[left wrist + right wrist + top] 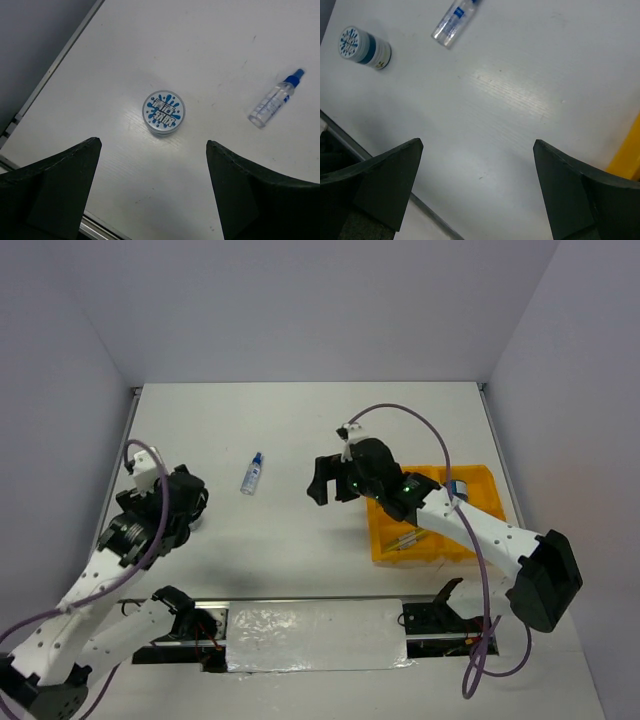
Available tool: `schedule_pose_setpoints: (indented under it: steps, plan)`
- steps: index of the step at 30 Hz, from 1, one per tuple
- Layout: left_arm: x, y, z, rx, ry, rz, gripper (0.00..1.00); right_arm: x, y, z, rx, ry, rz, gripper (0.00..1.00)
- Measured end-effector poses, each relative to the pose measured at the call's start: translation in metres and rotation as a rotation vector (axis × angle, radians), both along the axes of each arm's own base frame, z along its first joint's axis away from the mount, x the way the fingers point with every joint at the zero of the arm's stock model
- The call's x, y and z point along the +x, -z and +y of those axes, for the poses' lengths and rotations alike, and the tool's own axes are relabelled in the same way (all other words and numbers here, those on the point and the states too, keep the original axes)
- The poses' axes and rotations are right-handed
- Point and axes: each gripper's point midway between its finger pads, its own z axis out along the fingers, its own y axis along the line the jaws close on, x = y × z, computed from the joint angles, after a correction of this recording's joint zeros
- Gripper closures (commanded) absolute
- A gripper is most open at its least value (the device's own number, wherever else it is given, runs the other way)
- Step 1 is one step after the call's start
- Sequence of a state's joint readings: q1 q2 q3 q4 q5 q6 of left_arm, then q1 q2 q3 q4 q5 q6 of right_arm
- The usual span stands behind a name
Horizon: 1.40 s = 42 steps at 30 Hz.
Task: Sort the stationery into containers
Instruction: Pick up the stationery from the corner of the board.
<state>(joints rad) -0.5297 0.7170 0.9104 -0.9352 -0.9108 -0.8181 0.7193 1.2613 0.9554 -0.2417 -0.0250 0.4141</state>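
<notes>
- Orange-yellow tray (pixel 428 558) sits at the right of the top view. Thin pens (pixel 405 540) lie in its lower-left compartment.
- Blue-white round pot (pixel 163 112) stands upright, lid up, on the bench (pixel 210 45). It is at the centre of the left wrist view, directly ahead of the left hand (pixel 152 145).
- Fingers of the left hand are spread wide and hold nothing. The gap lines up with the pot, which suits a straight descent onto it.
- Blue-capped clear bottle (pixel 252 473) lies on its side, upper centre-left in the top view. It is well apart from the pot and sits between the two hands.
- Spread and empty, the right hand (pixel 333 485) hangs just left of the tray and points toward the bottle. Judged: it is not yet lined up to collect the bottle.
- Pot and bottle both lie outside the tray. Judged: sorting is partly complete, with two pick-ups outstanding.
- Caution: the bottle is round and lying flat, so it may roll if one finger touches it first.
</notes>
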Motion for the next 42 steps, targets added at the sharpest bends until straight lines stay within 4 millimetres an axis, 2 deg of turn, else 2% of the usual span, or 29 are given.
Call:
schedule_pose_setpoints:
  steps: [3,7,9,13,16,22,28,32,33,36,39,40,42]
  plan:
    - [0.014,0.022,-0.002,-0.005,-0.045,0.097,0.01,-0.014,0.001,0.017,0.005,-0.051,0.002,0.0]
    - [0.038,0.058,0.0,-0.082,-0.108,0.209,0.01,-0.032,-0.012,0.027,0.026,-0.103,-0.026,0.0]
    - [0.046,0.073,0.002,-0.12,-0.132,0.243,0.01,-0.04,-0.026,0.025,0.053,-0.118,-0.06,0.0]
    - [0.055,0.095,0.011,-0.195,-0.175,0.279,0.01,-0.058,-0.052,0.009,0.116,-0.129,-0.132,0.0]
    - [0.057,0.11,0.019,-0.239,-0.208,0.29,0.01,-0.068,-0.062,0.0,0.149,-0.136,-0.165,0.0]
    - [0.053,0.133,0.02,-0.288,-0.2,0.326,0.01,-0.072,-0.055,-0.001,0.144,-0.149,-0.152,0.0]
    - [0.065,0.143,0.014,-0.326,-0.177,0.323,0.01,-0.081,-0.044,0.009,0.126,-0.191,-0.124,0.0]
    - [0.065,0.148,0.016,-0.324,-0.187,0.32,0.04,-0.088,-0.04,0.016,0.117,-0.218,-0.114,0.0]
    - [0.065,0.149,0.016,-0.324,-0.188,0.321,0.06,-0.09,-0.04,0.017,0.117,-0.223,-0.113,0.0]
    - [0.062,0.155,0.017,-0.322,-0.191,0.327,0.2,-0.092,-0.039,0.018,0.115,-0.231,-0.113,0.0]
    - [0.063,0.156,0.017,-0.32,-0.19,0.326,0.22,-0.094,-0.039,0.019,0.116,-0.236,-0.114,0.0]
    - [0.065,0.157,0.017,-0.32,-0.189,0.325,0.32,-0.094,-0.039,0.019,0.116,-0.236,-0.114,0.0]
    - [0.067,0.156,0.017,-0.319,-0.184,0.318,0.44,-0.094,-0.04,0.019,0.117,-0.235,-0.116,0.0]
